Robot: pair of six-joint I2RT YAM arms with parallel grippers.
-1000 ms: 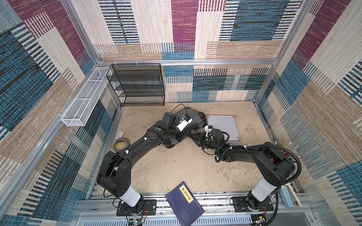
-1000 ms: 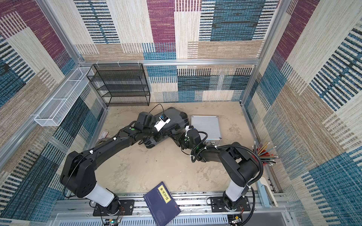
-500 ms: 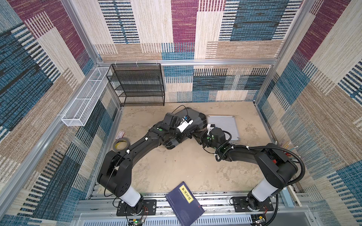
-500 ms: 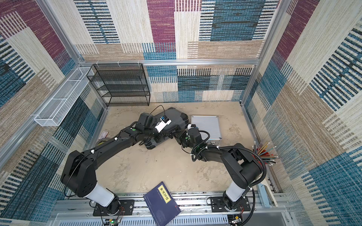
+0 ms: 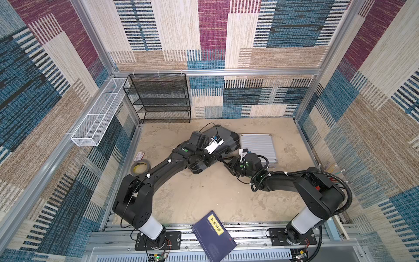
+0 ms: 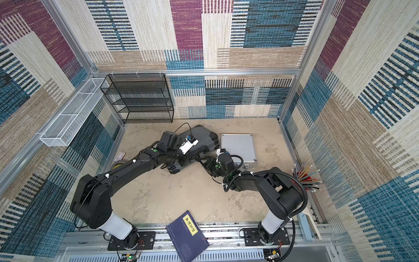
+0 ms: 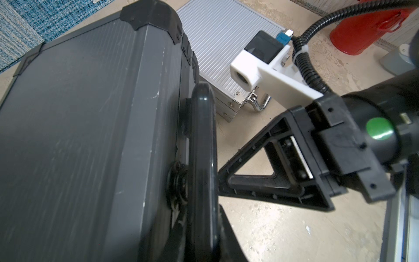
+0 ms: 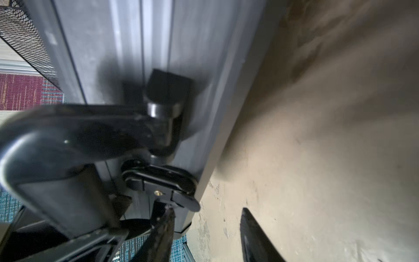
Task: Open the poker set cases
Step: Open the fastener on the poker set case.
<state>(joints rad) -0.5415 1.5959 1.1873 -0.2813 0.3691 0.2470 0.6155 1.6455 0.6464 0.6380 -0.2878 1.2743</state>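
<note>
**Change noted.** The right pincer (image 8: 206,211) was closed a second ago and its jaws now stand partly apart, holding nothing. One fingertip (image 8: 169,213) sits against the lower tab of the black snap latch (image 8: 158,183) on the front edge of the large dark grey case with black corner caps (image 5: 229,140). The arm itself has barely shifted. The left pincer (image 5: 214,157) is unchanged, closed on that case's black carry handle (image 7: 201,147).

**Position of task items.** The dark case lies on the tabletop (image 5: 204,197) toward the back, near the middle. The smaller ribbed silver aluminium case (image 5: 257,145) lies flat just beside it on the right. Both lids are down, as before.

**Assessment.** Work is at the latch stage on the dark case. The wrist view is blurred, so whether this latch is released cannot be told. In my judgement the parted jaws are positioning to flip it. The silver case is untouched.

**Markings.** No brand is legible on either case. The dark blue book (image 6: 187,240) at the front rail has a yellow label (image 6: 190,224) with four Chinese characters, apparently 梦溪笔谈.
</note>
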